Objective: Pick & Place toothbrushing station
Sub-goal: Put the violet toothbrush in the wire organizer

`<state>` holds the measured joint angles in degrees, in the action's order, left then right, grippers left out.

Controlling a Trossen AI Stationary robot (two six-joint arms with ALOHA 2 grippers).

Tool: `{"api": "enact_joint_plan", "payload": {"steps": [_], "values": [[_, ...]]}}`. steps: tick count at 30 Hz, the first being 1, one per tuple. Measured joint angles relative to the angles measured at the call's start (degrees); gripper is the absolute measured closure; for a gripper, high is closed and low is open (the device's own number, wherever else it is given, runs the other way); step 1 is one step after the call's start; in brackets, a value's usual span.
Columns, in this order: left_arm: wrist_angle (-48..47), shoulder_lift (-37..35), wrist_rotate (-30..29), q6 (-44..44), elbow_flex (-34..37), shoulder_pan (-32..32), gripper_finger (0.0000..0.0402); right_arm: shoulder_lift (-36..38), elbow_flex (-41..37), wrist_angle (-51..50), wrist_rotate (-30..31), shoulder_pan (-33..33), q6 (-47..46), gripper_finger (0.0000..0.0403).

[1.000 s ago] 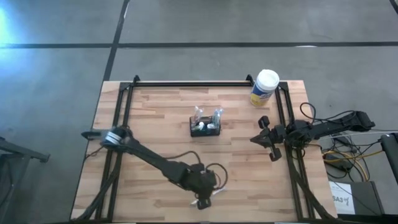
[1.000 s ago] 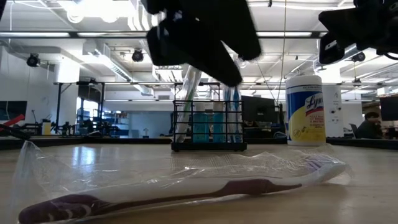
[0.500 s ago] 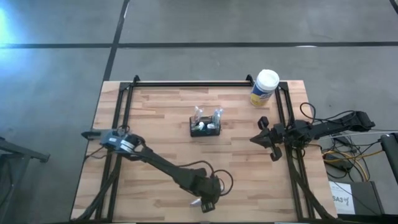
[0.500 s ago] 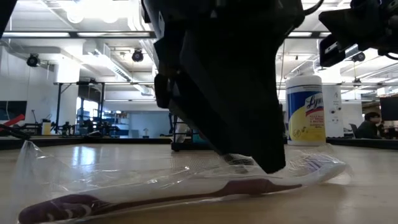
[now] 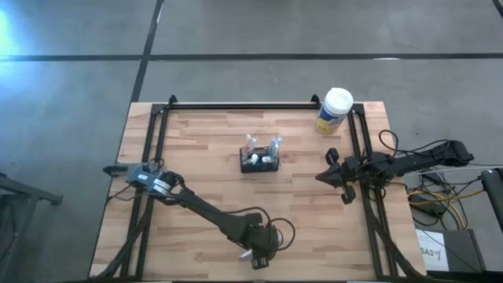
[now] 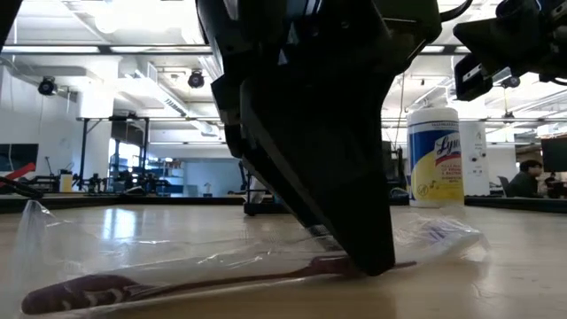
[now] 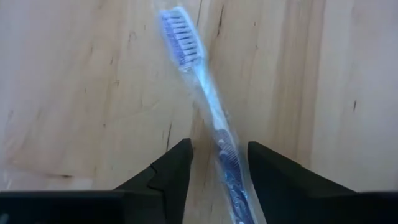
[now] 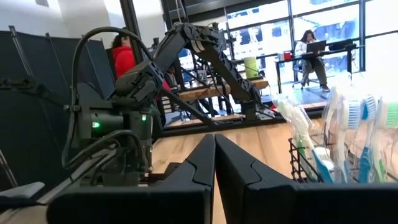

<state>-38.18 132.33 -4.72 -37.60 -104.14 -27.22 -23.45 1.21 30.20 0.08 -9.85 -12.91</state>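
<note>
Below, left gripper [image 7: 219, 163] straddles a wrapped toothbrush [image 7: 205, 102] on the table [image 5: 196, 149], jaws apart. Right gripper [image 5: 336, 176], jaws together, waits right of the caddy [image 5: 260, 161].

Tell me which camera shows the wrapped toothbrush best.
The left wrist view: the toothbrush lies bristles to handle between the open left gripper fingers. The low view shows it side-on, partly behind the gripper. The high view barely shows it; the right wrist view doesn't.
</note>
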Motion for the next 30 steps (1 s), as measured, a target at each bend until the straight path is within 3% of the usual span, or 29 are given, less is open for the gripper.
{"api": "enact_joint_plan", "payload": {"steps": [4, 10, 18, 23, 26, 30], "values": [[-0.69, 0.98, 0.1, 0.98, 0.02, 0.13, 0.0272, 0.06, 0.0, 0.07, 0.02, 0.01, 0.48, 0.0394], [-1.47, 0.64, 0.36, 6.27, 0.19, 0.39, 0.0377, 0.07, 0.0, 0.15, 0.02, 0.01, 2.6, 0.0394], [-5.9, -6.62, 1.44, 18.84, 1.1, 0.96, 0.0381, 0.12, 0.0, 0.47, 0.06, 0.01, 6.84, 0.0394], [-7.84, -21.23, -4.44, 24.97, 4.12, 1.32, 0.0386, 0.12, 0.0, 0.44, 0.09, 0.03, 10.99, 0.0394], [-5.99, -31.91, -7.8, 29.02, 10.74, 2.05, 0.0386, 0.2, 0.1, 0.89, 0.13, 0.07, 14.08, 0.0394], [3.98, -49.99, -9.73, 35.01, 23.04, 2.26, 0.0387, 0.36, 1.19, 2.12, 0.17, 0.16, 17.77, 0.0394]]}}
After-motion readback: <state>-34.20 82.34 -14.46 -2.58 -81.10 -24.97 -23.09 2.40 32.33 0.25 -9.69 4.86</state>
